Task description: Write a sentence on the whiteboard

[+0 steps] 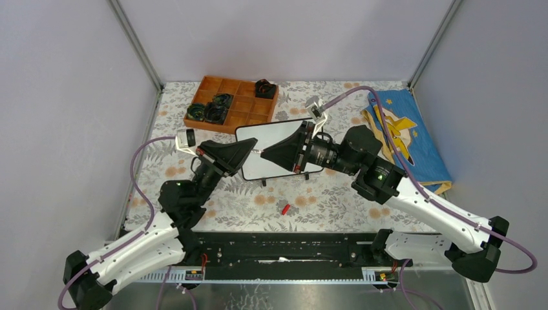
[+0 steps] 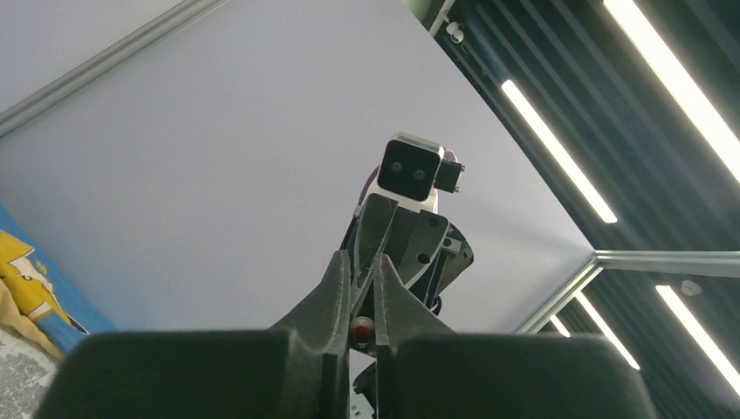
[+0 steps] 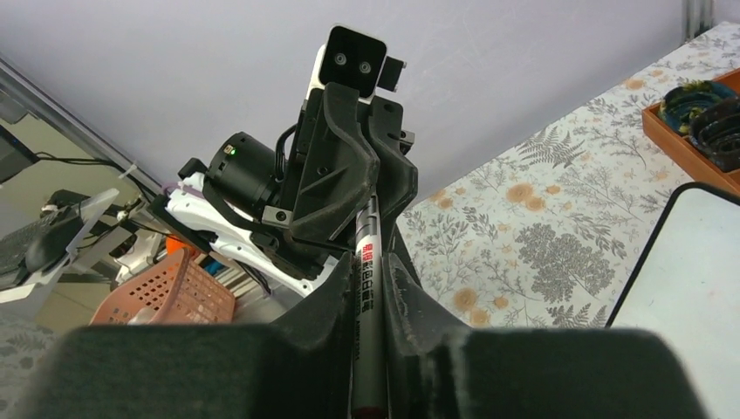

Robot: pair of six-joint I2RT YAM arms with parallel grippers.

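The whiteboard [image 1: 278,169] stands tilted back at mid-table, partly covered by both grippers; its corner shows in the right wrist view [image 3: 689,297]. No red sentence shows on its visible white surface. My left gripper [image 1: 256,149] and right gripper [image 1: 263,154] meet tip to tip above the board. In the right wrist view my right gripper [image 3: 367,272] is shut on a grey marker [image 3: 369,253] that runs up into the left gripper's fingers [image 3: 345,166]. In the left wrist view my left gripper [image 2: 362,292] is closed.
A small red cap [image 1: 285,208] lies on the floral cloth in front of the board. An orange compartment tray [image 1: 240,111] with dark round items stands behind the board. A blue and yellow cloth [image 1: 408,132] lies at the right. Grey walls enclose the table.
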